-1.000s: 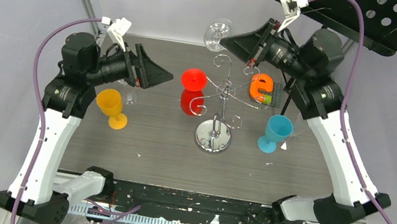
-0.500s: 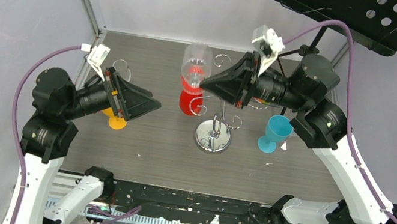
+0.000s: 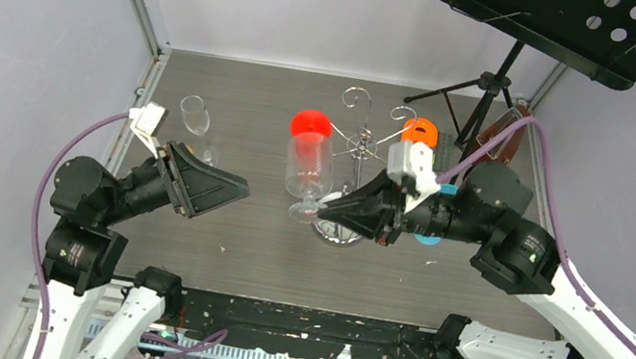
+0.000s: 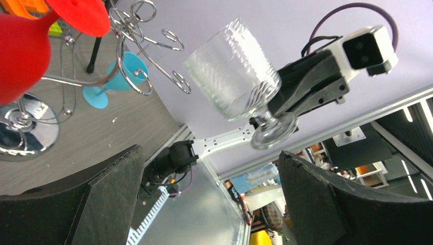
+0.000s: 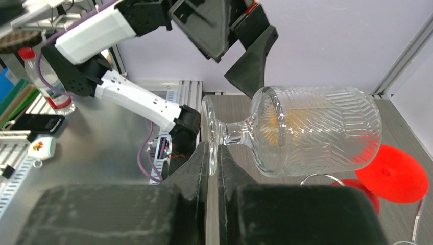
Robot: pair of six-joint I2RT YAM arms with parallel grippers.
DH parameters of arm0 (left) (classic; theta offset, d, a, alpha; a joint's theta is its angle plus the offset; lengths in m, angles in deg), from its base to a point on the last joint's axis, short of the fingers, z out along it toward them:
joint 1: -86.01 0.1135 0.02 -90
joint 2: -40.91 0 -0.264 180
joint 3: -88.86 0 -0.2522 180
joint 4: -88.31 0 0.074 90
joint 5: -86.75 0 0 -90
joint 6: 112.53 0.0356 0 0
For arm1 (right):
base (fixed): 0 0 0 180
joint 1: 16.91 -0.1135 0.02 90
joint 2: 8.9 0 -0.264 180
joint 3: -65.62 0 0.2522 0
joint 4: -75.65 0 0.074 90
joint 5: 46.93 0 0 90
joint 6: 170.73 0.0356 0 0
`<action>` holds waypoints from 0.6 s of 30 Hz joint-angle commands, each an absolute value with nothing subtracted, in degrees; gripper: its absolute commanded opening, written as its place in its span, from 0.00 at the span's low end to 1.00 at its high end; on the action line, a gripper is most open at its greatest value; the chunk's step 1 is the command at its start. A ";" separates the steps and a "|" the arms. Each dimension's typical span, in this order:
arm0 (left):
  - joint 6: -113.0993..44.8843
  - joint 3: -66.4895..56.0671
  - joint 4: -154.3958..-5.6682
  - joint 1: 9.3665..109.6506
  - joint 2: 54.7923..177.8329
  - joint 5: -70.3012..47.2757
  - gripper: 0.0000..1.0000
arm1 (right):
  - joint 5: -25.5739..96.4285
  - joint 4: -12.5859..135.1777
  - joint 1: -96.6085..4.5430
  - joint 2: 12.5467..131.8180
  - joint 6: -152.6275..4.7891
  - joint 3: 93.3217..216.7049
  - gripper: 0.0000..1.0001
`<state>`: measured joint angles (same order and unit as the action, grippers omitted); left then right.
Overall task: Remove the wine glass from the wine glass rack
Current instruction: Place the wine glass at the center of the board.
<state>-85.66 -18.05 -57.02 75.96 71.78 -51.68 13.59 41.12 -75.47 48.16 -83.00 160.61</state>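
Since a second ago we are bringing the wine glass (image 3: 308, 166) from the far side down to just near-left of the rack (image 3: 362, 138), free of its curled arms. Our right claw (image 3: 321, 207) is pinching the foot of the wine glass, holding it off the counter (image 3: 235, 244). Our left claw (image 3: 232, 190) is gaping wide at the near left, pointing at the wine glass but apart from it. Far of it, a red glass (image 3: 311, 125) is hanging on the rack.

Grey table (image 3: 235, 244) bears the wine glass rack (image 3: 361, 143); a small clear glass (image 3: 195, 115); a tripod (image 3: 490, 91).
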 commanded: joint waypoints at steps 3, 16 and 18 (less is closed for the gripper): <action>-92.70 -21.38 -63.38 76.25 68.73 -54.29 1.00 | 20.86 52.81 -81.52 43.93 -96.12 152.85 0.06; -94.50 -30.83 -63.78 74.09 64.87 -55.14 0.99 | 32.61 60.08 -88.60 45.23 -107.91 146.56 0.06; -94.51 -31.57 -63.99 73.57 64.95 -55.13 0.99 | 33.57 60.91 -89.17 45.95 -108.95 146.18 0.06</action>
<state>-93.90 -30.75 -60.91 74.43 65.59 -53.42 28.89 49.84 -88.04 45.78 -103.61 145.81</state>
